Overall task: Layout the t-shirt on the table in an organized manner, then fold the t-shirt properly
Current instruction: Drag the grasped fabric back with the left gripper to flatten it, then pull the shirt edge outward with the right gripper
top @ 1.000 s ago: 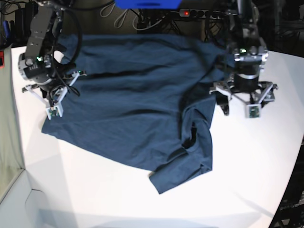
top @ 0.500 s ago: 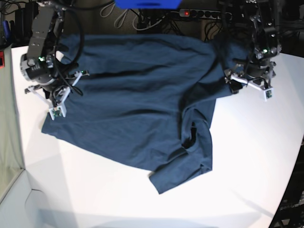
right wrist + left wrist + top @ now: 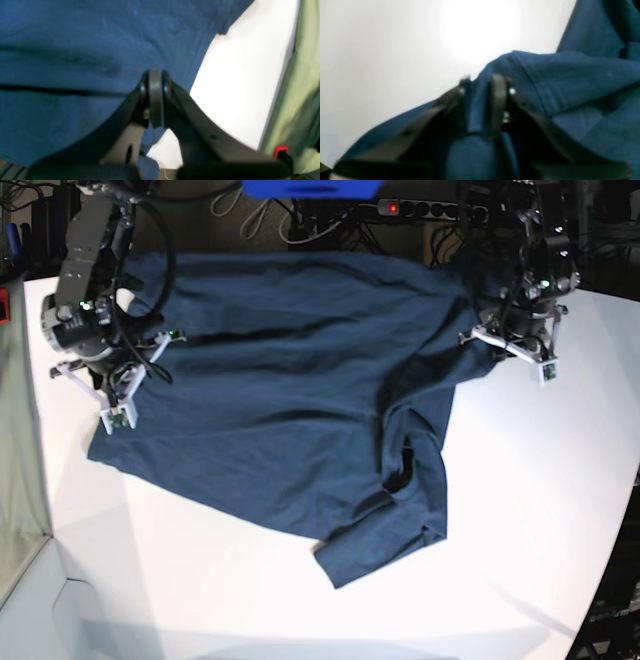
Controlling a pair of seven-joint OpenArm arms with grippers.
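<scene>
In the left wrist view, our left tool [image 3: 480,100] is closing on a fold of the shirt [image 3: 582,82]: blue cloth lies between the two dark fingers [image 3: 498,100], and more of it bunches to their right and beneath them. White tabletop [image 3: 382,50] lies beyond and to the left.

In the right wrist view, our right tool [image 3: 155,97] has its pads pressed flat together. No cloth shows between them. The shirt [image 3: 75,50] spreads beneath and left of it, and bare tabletop [image 3: 237,87] lies to the right.

In the base view, the shirt [image 3: 290,400] lies mostly spread on the tabletop [image 3: 530,530], with our left tool [image 3: 507,345] at one edge and our right tool [image 3: 115,385] at the opposite edge.
</scene>
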